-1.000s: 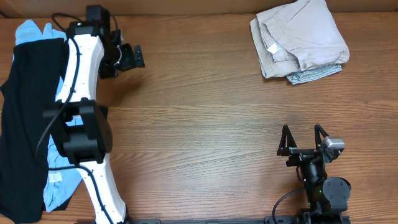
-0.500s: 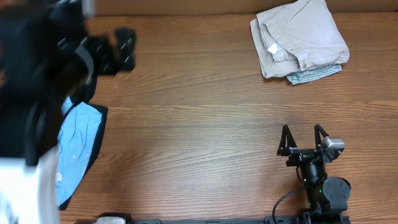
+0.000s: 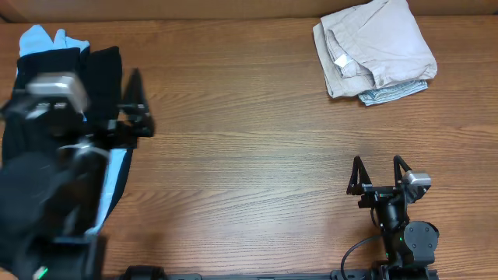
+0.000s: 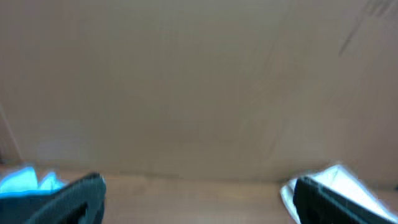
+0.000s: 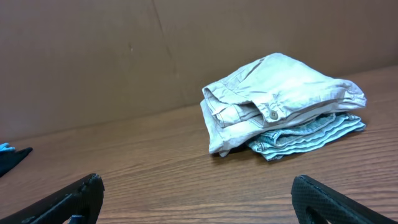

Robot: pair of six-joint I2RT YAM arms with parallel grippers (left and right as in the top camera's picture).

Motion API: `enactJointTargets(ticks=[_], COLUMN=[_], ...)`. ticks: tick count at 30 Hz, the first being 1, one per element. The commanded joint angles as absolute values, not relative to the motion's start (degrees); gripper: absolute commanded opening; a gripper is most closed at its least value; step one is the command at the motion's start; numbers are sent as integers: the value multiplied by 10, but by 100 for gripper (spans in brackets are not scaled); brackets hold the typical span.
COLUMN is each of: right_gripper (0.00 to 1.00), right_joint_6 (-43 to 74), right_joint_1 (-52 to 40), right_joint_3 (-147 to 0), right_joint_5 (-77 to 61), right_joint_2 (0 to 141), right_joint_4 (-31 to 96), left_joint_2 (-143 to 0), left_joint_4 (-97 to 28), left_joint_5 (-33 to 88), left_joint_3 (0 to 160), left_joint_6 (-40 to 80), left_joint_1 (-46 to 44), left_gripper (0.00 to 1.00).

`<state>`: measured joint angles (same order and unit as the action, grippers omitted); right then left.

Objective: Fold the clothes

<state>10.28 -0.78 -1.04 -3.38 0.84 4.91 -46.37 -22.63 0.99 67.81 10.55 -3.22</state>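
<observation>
Roughly half done, I judge: a folded beige stack [image 3: 377, 47] (a teal piece [image 3: 393, 92] peeks out beneath) sits at the far right of the table [image 3: 249, 155], while a dark-and-blue pile [image 3: 97, 68] lies unfolded at the left edge. The left gripper [image 4: 199, 182] hovers by that pile, fingers spread and empty; the right gripper [image 3: 377, 163] rests well apart, likewise spread, holding nothing.

a brown wood-grain table top [image 3: 249, 155] fills the overhead view, its grain running left to right. behind its far edge stands a plain tan cardboard-like wall [image 5: 93, 56], flat and upright, blurred in the left wrist view.
</observation>
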Motion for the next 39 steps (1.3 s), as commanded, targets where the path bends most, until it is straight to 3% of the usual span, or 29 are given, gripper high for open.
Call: enactJointTargets(ticks=[1, 9, 22, 39], right_gripper=[100, 100, 100, 100], right_joint_6=[103, 103, 103, 103], right_joint_1=[-6, -6, -6, -6], right_joint_3=[-4, -4, -4, -4], right_joint_5=[-27, -27, -27, -27], right_joint_2=[2, 2, 2, 2], right_joint_4=[45, 45, 45, 45], left_joint_2=[-436, -359, -140, -2], left_joint_4=[-142, 34, 45, 63], left_joint_5=[16, 29, 8, 13], left_joint_3=[531, 290, 136, 3], left_joint_6=[103, 103, 88, 92], left_joint_1=[-26, -26, -25, -7], left_gripper=[100, 100, 100, 100])
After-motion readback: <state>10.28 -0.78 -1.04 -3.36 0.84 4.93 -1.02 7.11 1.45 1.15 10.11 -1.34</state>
